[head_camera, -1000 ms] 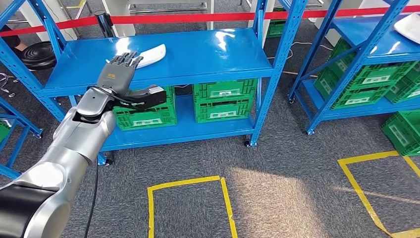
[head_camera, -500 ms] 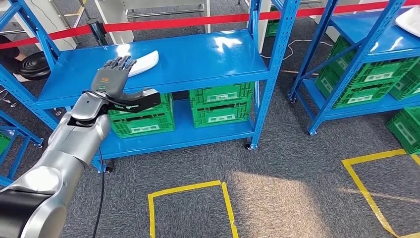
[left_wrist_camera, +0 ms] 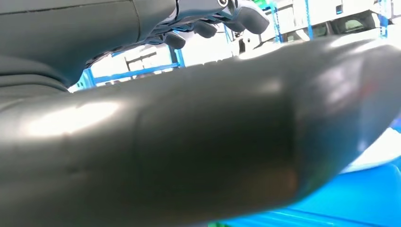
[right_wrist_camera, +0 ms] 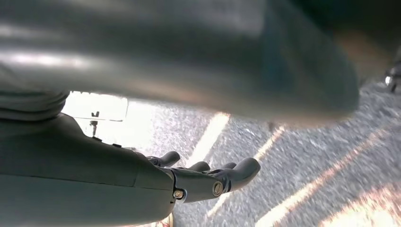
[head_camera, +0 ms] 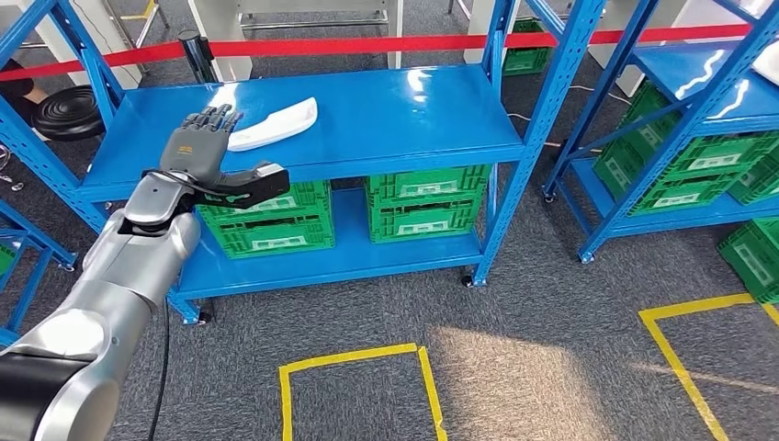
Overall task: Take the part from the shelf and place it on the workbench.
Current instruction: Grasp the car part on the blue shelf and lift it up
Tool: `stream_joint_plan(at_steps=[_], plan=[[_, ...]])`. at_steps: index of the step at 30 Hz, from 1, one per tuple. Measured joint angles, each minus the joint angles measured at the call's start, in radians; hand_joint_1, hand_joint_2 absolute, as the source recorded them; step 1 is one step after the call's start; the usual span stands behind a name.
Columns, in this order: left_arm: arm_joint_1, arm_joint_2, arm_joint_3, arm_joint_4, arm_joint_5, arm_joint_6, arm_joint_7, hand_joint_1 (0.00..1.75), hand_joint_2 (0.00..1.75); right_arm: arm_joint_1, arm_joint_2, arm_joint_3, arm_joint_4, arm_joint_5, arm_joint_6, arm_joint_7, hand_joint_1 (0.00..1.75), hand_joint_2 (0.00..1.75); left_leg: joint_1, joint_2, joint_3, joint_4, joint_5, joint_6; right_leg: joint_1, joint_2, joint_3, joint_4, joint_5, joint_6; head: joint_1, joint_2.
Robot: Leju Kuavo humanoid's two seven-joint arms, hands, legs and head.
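Since a second ago the whole view has shifted, so my head has turned rather than the things; against the shelf [head_camera: 367, 119], my left hand [head_camera: 197, 147] has slid a little toward nine o'clock, and the white part [head_camera: 274, 125], which my fingers [head_camera: 213, 117] overlapped then, now lies fully in sight. The part lies flat on the blue top board of the shelf, toward its nine o'clock end, a long pale curved piece running from about eight to two o'clock. My left hand hovers over the front of that board, palm down, fingers spread wide and holding nothing, thumb stuck out toward three o'clock above the green crates [head_camera: 266, 216] on the board below. The part's near end sits just beside my fingertips at about two o'clock; I cannot tell whether they touch. My judgement is that I am in the reach, before the grasp. To do it well I should carry the hand toward two o'clock until the palm is over the middle of the part, lower it with the thumb under the near edge, and close across its narrow width; it looks smooth and may skid. My right hand [right_wrist_camera: 208, 182] hangs over the grey carpet [right_wrist_camera: 302, 170], fingers loosely apart, holding nothing.
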Motion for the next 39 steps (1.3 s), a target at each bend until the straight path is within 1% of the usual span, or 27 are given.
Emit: stream_joint_plan(at_steps=[1,3,4,5,7,9,10,11,13,14,15,16,17,18,19,20,21,25,27,29,30,31,32,33,35,36,39], plan=[[0.001,-0.001,0.000,0.000,0.000,0.000,0.001,0.00,0.00,0.000,0.000,0.000,0.000,0.000,0.000,-0.003,0.00,0.00,-0.002,0.000,0.007,0.001,-0.006,0.000,0.003,0.000,-0.001,-0.024,0.033,-0.005,0.000,0.000],[0.001,-0.003,0.001,-0.001,0.000,0.000,0.005,0.00,0.00,0.001,0.000,0.000,0.000,0.002,0.000,-0.004,0.00,0.00,-0.004,-0.001,0.022,0.003,-0.020,-0.002,0.009,-0.001,0.043,-0.155,0.117,-0.018,0.000,0.000],[0.001,-0.003,0.002,-0.002,-0.001,0.001,0.008,0.00,0.00,0.001,0.000,0.000,0.000,0.004,0.000,-0.004,0.00,0.00,-0.007,-0.002,0.027,0.004,-0.027,-0.006,0.012,-0.002,0.069,-0.216,0.141,-0.023,0.000,0.000],[0.001,-0.003,0.003,-0.002,-0.001,0.002,0.011,0.00,0.00,0.000,0.000,0.000,0.000,0.006,0.000,-0.004,0.00,0.00,-0.009,-0.003,0.030,0.004,-0.033,-0.010,0.015,-0.003,0.087,-0.256,0.152,-0.028,-0.001,0.000],[0.001,-0.003,0.004,-0.003,-0.002,0.004,0.013,0.00,0.00,0.000,0.000,0.001,0.000,0.009,0.001,-0.004,0.00,0.00,-0.010,-0.004,0.034,0.002,-0.040,-0.021,0.019,-0.004,0.100,-0.277,0.145,-0.034,-0.001,0.000],[0.003,-0.002,0.006,-0.010,-0.002,0.006,0.013,0.00,0.00,0.000,0.001,0.002,0.000,0.011,0.003,-0.002,0.00,0.00,-0.009,-0.002,0.038,0.005,-0.048,-0.033,0.014,-0.003,0.111,-0.284,0.143,-0.043,-0.002,0.000],[0.003,0.000,0.008,-0.012,-0.002,0.007,0.013,0.00,0.00,0.000,0.001,0.002,0.000,0.012,0.003,0.001,0.00,0.00,-0.008,-0.002,0.030,0.026,-0.059,-0.040,0.011,-0.003,0.119,-0.288,0.141,-0.049,-0.004,0.000],[0.003,0.001,0.009,-0.015,-0.002,0.008,0.013,0.00,0.00,0.000,0.001,0.002,0.000,0.013,0.003,0.004,0.00,0.00,-0.007,0.000,0.011,0.066,-0.077,-0.046,0.007,-0.004,0.128,-0.292,0.138,-0.053,-0.006,0.000],[0.007,0.002,0.010,-0.014,-0.003,0.009,0.014,0.00,0.00,0.000,0.001,0.002,0.000,0.017,0.003,0.005,0.00,0.00,-0.001,0.002,-0.061,0.191,-0.121,-0.057,0.007,-0.003,0.138,-0.292,0.129,-0.058,-0.010,0.000],[0.012,0.002,0.010,-0.014,-0.003,0.009,0.014,0.00,0.00,0.000,0.001,0.003,0.000,0.019,0.003,0.003,0.00,0.00,0.001,0.002,-0.098,0.244,-0.131,-0.061,0.007,-0.003,0.143,-0.292,0.123,-0.058,-0.010,0.000],[0.018,0.003,0.010,-0.014,-0.004,0.009,0.014,0.00,0.00,0.000,0.001,0.003,0.000,0.019,0.003,0.003,0.00,0.00,0.004,0.002,-0.123,0.271,-0.125,-0.063,0.006,-0.002,0.149,-0.292,0.118,-0.057,-0.010,0.000],[0.022,0.003,0.011,-0.015,-0.005,0.009,0.013,0.00,0.00,0.001,0.001,0.003,0.000,0.019,0.003,0.004,0.00,0.00,0.006,0.002,-0.128,0.258,-0.098,-0.064,0.006,-0.001,0.157,-0.291,0.112,-0.056,-0.010,0.000],[0.024,0.003,0.011,-0.016,-0.006,0.009,0.013,0.00,0.00,0.002,0.001,0.003,0.000,0.018,0.003,0.005,0.00,0.00,0.007,0.003,-0.116,0.210,-0.055,-0.065,0.005,0.000,0.166,-0.291,0.105,-0.053,-0.010,0.000],[0.025,0.003,0.011,-0.017,-0.007,0.008,0.012,0.00,0.00,0.002,0.001,0.003,0.000,0.018,0.003,0.006,0.00,0.00,0.008,0.003,-0.092,0.141,-0.008,-0.064,0.004,0.001,0.174,-0.291,0.099,-0.049,-0.010,0.000],[0.024,0.003,0.011,-0.018,-0.007,0.008,0.012,0.00,0.00,0.002,0.001,0.003,0.000,0.017,0.003,0.006,0.00,0.00,0.007,0.003,-0.063,0.075,0.023,-0.063,0.005,0.002,0.180,-0.290,0.092,-0.043,-0.010,0.000],[0.023,0.002,0.012,-0.019,-0.008,0.008,0.011,0.00,0.00,0.001,0.001,0.003,0.000,0.017,0.003,0.005,0.00,0.00,0.006,0.003,-0.043,0.029,0.039,-0.057,0.006,0.002,0.183,-0.290,0.086,-0.037,-0.009,0.000],[0.024,0.002,0.012,-0.019,-0.008,0.007,0.010,0.00,0.00,0.000,0.001,0.003,0.000,0.016,0.002,0.004,0.00,0.00,0.004,0.002,-0.032,0.006,0.040,-0.051,0.007,0.003,0.184,-0.290,0.083,-0.031,-0.009,0.000],[0.025,0.003,0.014,-0.025,-0.009,0.006,0.010,0.00,0.00,-0.001,0.002,0.003,0.000,0.015,0.000,0.005,0.00,0.00,0.003,0.000,-0.019,-0.007,0.027,-0.019,0.006,0.001,0.181,-0.274,0.064,-0.008,-0.006,0.000],[0.024,0.002,0.014,-0.029,-0.010,0.006,0.009,0.00,0.00,0.000,0.002,0.003,0.000,0.014,0.000,0.005,0.00,0.00,0.005,-0.001,-0.009,-0.011,0.022,-0.006,0.004,0.001,0.132,-0.177,0.024,-0.001,-0.004,0.000],[0.027,0.001,0.014,-0.029,-0.011,0.006,0.008,0.00,0.00,0.000,0.002,0.003,0.000,0.013,0.000,-0.007,0.00,0.00,0.002,-0.001,-0.002,-0.009,0.013,0.000,0.004,0.001,0.049,-0.044,-0.015,0.002,-0.002,0.000],[0.030,0.001,0.014,-0.028,-0.012,0.005,0.007,0.00,0.00,0.000,0.002,0.003,0.000,0.012,0.000,-0.015,0.00,0.00,0.000,-0.001,0.002,-0.008,0.007,0.001,0.004,0.001,0.018,-0.008,-0.014,0.002,-0.002,0.000],[0.031,0.001,0.014,-0.028,-0.013,0.005,0.006,0.00,0.00,0.000,0.002,0.003,0.000,0.012,0.000,-0.021,0.00,0.00,0.000,-0.001,0.007,-0.006,0.001,0.000,0.004,0.001,0.007,-0.010,0.007,0.001,-0.002,0.000],[0.032,0.001,0.014,-0.028,-0.014,0.004,0.006,0.00,0.00,0.001,0.002,0.003,0.000,0.011,0.000,-0.024,0.00,0.00,-0.001,-0.001,0.014,-0.003,-0.006,-0.001,0.004,0.001,0.015,-0.050,0.046,-0.001,-0.002,0.000],[0.032,0.000,0.014,-0.029,-0.015,0.003,0.005,0.00,0.00,0.001,0.002,0.003,0.000,0.011,0.000,-0.024,0.00,0.00,-0.001,-0.001,0.021,-0.001,-0.014,-0.004,0.004,0.000,0.039,-0.121,0.093,-0.005,-0.002,0.000],[0.030,0.000,0.015,-0.029,-0.016,0.001,0.004,0.00,0.00,0.001,0.002,0.003,0.000,0.009,0.000,-0.025,0.00,0.00,-0.004,-0.002,0.030,0.003,-0.029,-0.013,0.008,-0.002,0.089,-0.241,0.142,-0.014,-0.002,0.000],[0.029,0.000,0.015,-0.029,-0.017,0.000,0.004,0.00,0.00,0.001,0.002,0.003,0.000,0.009,0.000,-0.025,0.00,0.00,-0.005,-0.003,0.032,0.004,-0.034,-0.019,0.010,-0.003,0.102,-0.269,0.145,-0.019,-0.003,0.000],[0.028,-0.001,0.015,-0.031,-0.018,-0.001,0.004,0.00,0.00,0.001,0.003,0.003,0.000,0.009,0.000,-0.024,0.00,0.00,-0.004,-0.003,0.036,0.001,-0.041,-0.036,0.011,-0.001,0.112,-0.279,0.136,-0.034,-0.003,0.000]])
